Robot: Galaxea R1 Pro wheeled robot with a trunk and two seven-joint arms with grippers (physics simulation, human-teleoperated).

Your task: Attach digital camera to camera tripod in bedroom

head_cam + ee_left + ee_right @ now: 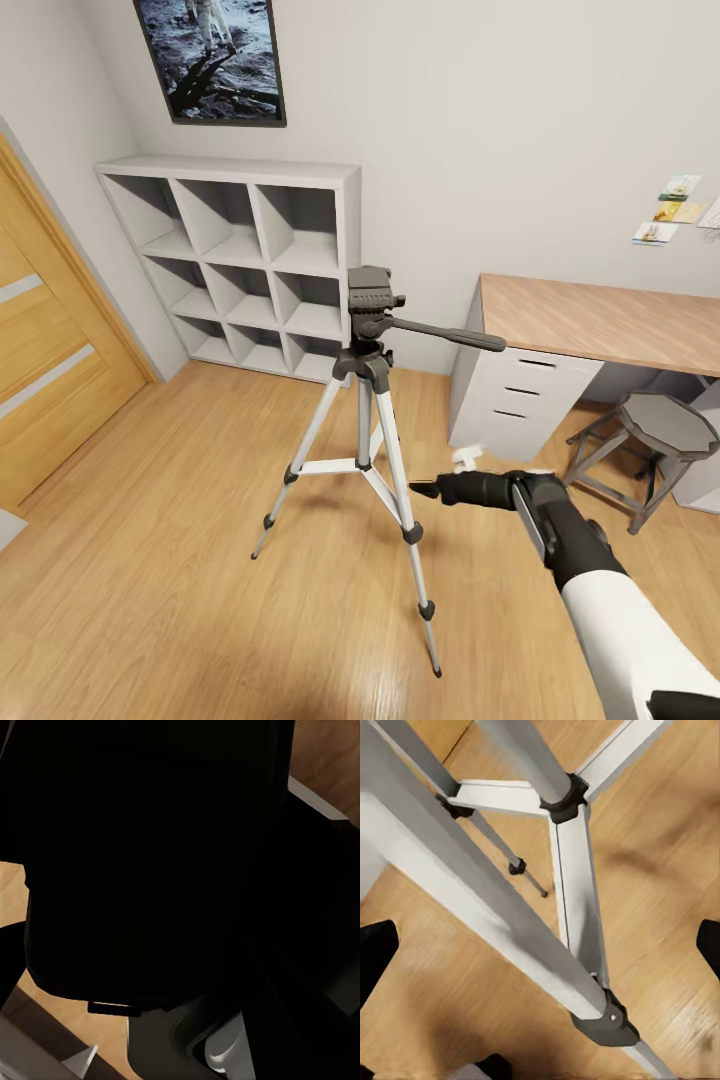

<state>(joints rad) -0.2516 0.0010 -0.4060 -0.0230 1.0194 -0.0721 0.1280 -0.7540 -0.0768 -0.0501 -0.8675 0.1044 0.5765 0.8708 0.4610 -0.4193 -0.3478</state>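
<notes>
Standing mid-floor before the grey shelves (240, 260), the camera tripod (367, 400) has a bare head, ready for mounting. Right gripper (424, 489) reaches low beside its legs, jaws spread and empty. Left jaws' state: cannot tell; digital camera unlocated, perhaps the dark mass blocking the left wrist view.

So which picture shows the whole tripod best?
The head view: the tripod stands whole on the wood floor, head, pan handle and all three legs. The right wrist view gives a close look at its legs and centre brace. The left wrist view is mostly dark, no tripod recognisable.
</notes>
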